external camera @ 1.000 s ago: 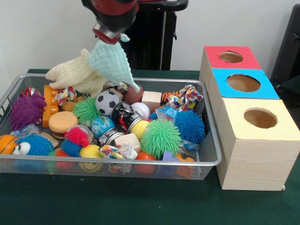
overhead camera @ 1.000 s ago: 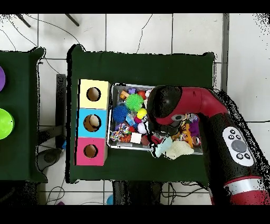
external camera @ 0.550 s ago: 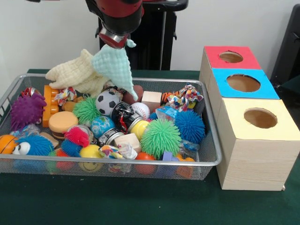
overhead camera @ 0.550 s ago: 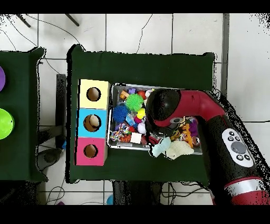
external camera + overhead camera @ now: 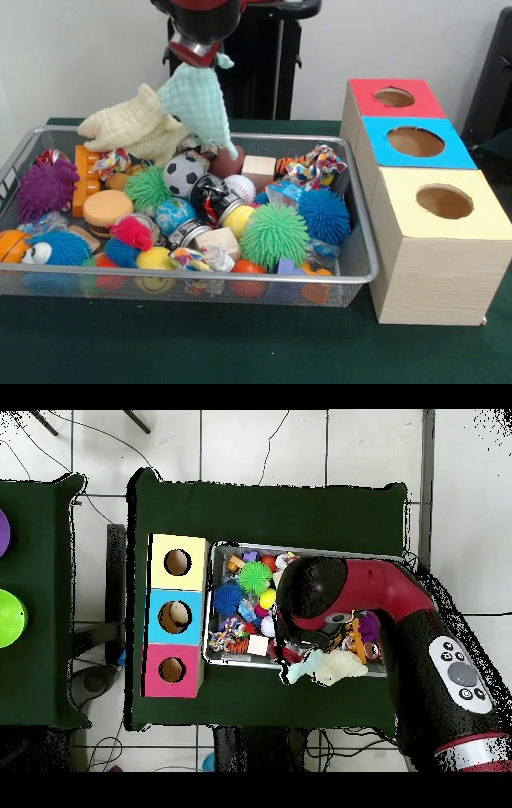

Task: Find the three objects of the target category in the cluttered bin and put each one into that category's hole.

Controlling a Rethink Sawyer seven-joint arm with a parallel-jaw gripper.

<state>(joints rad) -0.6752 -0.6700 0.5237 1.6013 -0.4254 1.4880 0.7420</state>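
Mint cloth (image 5: 198,102) hanging from end effector (image 5: 194,54), above bin (image 5: 358,240); no readable writing

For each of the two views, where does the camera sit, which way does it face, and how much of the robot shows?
Front view: across the table, facing the robot; sees the wire bin and three-hole box; only the gripper shows, holding a mint washcloth.
Overhead view: above, looking straight down; only the red arm's forearm and wrist show, covering part of the bin.
Shared: bin, box, washcloth, cream mitt.
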